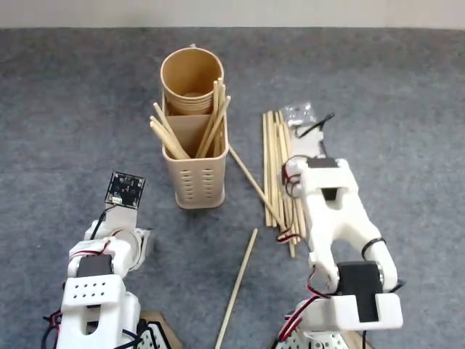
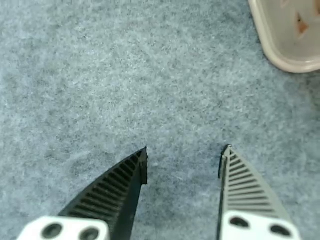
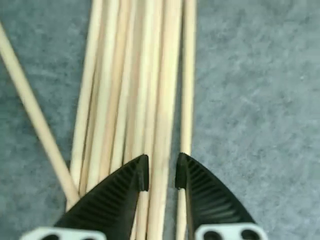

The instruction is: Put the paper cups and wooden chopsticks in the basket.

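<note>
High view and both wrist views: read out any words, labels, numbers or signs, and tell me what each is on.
No text can be read.
The basket, paper cups and chopsticks are plain.
The small circuit board on the left arm has markings too small to read.

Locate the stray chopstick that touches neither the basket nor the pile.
In the high view, the stray chopstick lies on the grey mat between the two arms, nearer them than the basket and left of the chopstick pile.
</note>
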Robot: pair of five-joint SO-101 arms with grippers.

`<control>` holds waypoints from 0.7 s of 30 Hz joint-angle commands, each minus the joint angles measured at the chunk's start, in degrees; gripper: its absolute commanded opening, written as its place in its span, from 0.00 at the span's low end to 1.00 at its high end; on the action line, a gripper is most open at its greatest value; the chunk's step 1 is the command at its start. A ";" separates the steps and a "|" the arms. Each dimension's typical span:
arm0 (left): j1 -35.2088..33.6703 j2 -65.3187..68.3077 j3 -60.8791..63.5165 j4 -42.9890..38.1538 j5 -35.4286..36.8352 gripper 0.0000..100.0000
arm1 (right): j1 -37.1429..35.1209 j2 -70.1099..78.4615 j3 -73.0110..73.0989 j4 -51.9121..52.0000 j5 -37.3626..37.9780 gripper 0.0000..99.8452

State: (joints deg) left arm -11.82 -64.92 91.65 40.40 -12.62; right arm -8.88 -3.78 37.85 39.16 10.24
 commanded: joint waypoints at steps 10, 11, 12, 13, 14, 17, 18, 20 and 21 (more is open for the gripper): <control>0.92 -0.40 0.04 -0.62 -0.88 0.26 | 3.12 6.29 0.31 -4.62 1.93 0.10; 0.92 -0.40 0.04 -0.62 -0.88 0.26 | 3.65 7.69 -1.10 -4.62 1.93 0.10; 0.92 -0.40 0.04 -0.62 -0.88 0.26 | 4.26 8.66 -2.07 -4.44 1.93 0.09; 0.92 -0.40 0.04 -0.62 -0.88 0.26 | 4.70 9.36 -3.30 -3.82 1.93 0.06; 0.92 -0.40 0.04 -0.62 -0.88 0.26 | 4.88 9.63 -4.35 -2.51 1.93 0.03; 0.92 -0.40 0.04 -0.62 -0.88 0.26 | 4.79 9.54 -6.64 0.04 1.49 0.01; 0.92 -0.40 0.04 -0.62 -0.88 0.26 | 4.70 9.54 -7.25 0.22 1.49 0.00; 0.92 -0.40 0.04 -0.62 -0.88 0.26 | 4.70 8.84 -8.75 0.31 1.41 0.00; 0.92 -0.40 0.04 -0.62 -0.88 0.26 | 4.70 7.96 -9.45 0.31 1.23 0.00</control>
State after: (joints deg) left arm -11.82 -64.92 91.65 40.40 -12.62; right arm -5.27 5.63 32.31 39.16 11.47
